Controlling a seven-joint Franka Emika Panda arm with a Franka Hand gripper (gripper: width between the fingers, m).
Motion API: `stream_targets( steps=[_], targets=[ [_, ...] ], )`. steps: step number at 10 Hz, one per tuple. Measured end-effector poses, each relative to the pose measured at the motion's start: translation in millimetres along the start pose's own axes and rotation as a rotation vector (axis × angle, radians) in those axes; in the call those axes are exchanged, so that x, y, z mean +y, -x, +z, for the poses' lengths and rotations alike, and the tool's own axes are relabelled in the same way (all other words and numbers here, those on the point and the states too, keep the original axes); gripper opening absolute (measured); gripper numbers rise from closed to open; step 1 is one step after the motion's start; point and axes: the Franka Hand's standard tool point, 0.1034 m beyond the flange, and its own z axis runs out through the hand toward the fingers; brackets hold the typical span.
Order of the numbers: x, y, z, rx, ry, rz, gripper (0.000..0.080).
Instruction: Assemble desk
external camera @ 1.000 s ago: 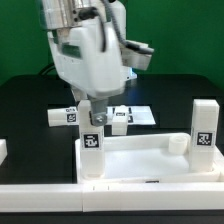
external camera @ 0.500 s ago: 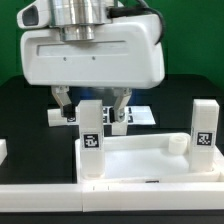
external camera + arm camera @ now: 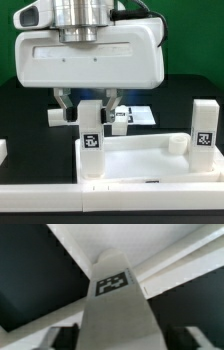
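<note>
Two legs stand upright on the desk top [image 3: 140, 160], a white rimmed tray lying on the black worktop [image 3: 25, 110] toward the edge nearest the exterior camera. The left-corner leg [image 3: 91, 138] rises from a corner on the exterior view's left; the right-corner leg [image 3: 204, 128] rises from a corner on the exterior view's right; each bears a black-and-white tag. The hand [image 3: 88, 112] hangs straight down over the left-corner leg, its fingers [image 3: 66, 104] flanking the leg's upper part. In the wrist view the same leg [image 3: 120, 308] fills the space between the fingers [image 3: 66, 336], with a thin dark gap on either side; the hand [image 3: 122, 339] is partly open and has hold of nothing. Behind, toward the worktop's middle, two lying legs [image 3: 62, 117] rest on their sides; the marker board [image 3: 143, 115] lies just beside one of them.
</note>
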Motion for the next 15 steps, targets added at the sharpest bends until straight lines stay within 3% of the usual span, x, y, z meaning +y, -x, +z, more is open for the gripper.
stream_targets(
  steps=[1, 5, 7, 10, 11, 12, 13, 14, 15],
  targets=[
    [1.4, -0.5, 0.1, 0.001, 0.003, 0.096, 0.0284],
    [7.8, -1.1, 0.5, -0.048, 0.019, 0.67, 0.0284],
    [10.9, 0.4, 0.9, -0.098, -0.001, 1.023, 0.0284],
    [11.2, 1.3, 1.8, -0.099, 0.003, 1.069, 0.0285],
    [9.5, 2.0, 1.3, -0.092, 0.0, 0.936, 0.0285],
    [3.3, 6.7, 1.5, -0.091, -0.007, 0.72, 0.0371],
    [-0.9, 9.2, 2.0, -0.097, -0.021, 0.523, 0.0371],
    [-0.5, 9.7, 2.2, -0.096, -0.024, 0.461, 0.0575],
    [-1.9, 8.1, 0.2, -0.074, -0.03, 0.452, 0.0627]
  ],
)
